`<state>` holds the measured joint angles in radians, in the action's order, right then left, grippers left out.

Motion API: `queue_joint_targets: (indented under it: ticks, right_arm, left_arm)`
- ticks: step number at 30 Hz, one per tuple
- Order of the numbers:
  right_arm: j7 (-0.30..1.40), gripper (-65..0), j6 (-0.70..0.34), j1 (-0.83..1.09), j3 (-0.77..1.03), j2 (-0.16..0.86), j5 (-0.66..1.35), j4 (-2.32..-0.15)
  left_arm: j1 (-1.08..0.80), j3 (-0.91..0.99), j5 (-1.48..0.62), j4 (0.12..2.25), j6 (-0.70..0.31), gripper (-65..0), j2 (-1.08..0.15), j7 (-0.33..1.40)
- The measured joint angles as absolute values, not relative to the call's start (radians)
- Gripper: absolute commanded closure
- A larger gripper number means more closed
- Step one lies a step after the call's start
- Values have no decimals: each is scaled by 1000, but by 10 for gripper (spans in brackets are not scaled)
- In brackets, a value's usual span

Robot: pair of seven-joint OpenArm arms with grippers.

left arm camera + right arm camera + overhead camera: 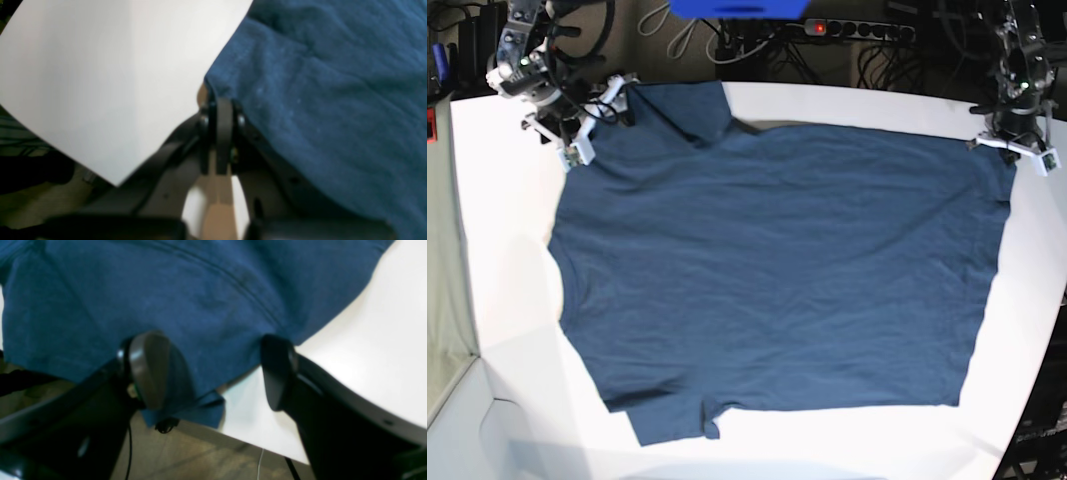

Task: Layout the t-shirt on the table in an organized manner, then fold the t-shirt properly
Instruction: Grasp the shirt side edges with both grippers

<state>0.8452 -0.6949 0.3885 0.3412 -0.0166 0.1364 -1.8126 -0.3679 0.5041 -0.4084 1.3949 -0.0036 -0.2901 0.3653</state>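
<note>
On the far left, the right gripper's fingers (148,370) stood apart around a shirt (777,280) corner. Spread across the worktop (507,300), it needed gentle release; far right, the left gripper's fingers (224,126) pinched its edge.

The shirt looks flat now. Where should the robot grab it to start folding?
Probably at a corner, since the shirt lies spread flat on the table and only its edges give a lip to pinch. The left hand is already shut on the hem corner. The right hand is open at the sleeve edge, so it could pinch there, coming in from the table's edge.
</note>
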Motion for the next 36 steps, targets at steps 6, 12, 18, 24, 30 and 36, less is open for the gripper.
queue_joint_targets:
  ticks: [6,12,18,24,30,36]
  right_arm:
    - [845,-195,-695,388,340,-16,136,-1811]
    - [847,0,-695,388,340,-16,136,-1808]
    - [874,0,-695,373,340,-17,134,-1822]
    - [872,0,-695,355,340,-14,133,-1916]
    - [872,0,-695,315,339,0,135,-1940]
    - [875,0,-695,258,340,33,132,-1938]
  left_arm:
    - [-368,504,-408,1395,-4,0,-290,365]
    - [-368,504,-409,1395,-4,0,-290,365]
    - [-374,504,-410,1431,-3,0,-287,404]
    - [-403,509,-409,1547,-1,0,-283,414]
    - [-386,509,-412,1578,-3,0,-288,409]
    - [-298,509,-414,1576,-3,0,-288,411]
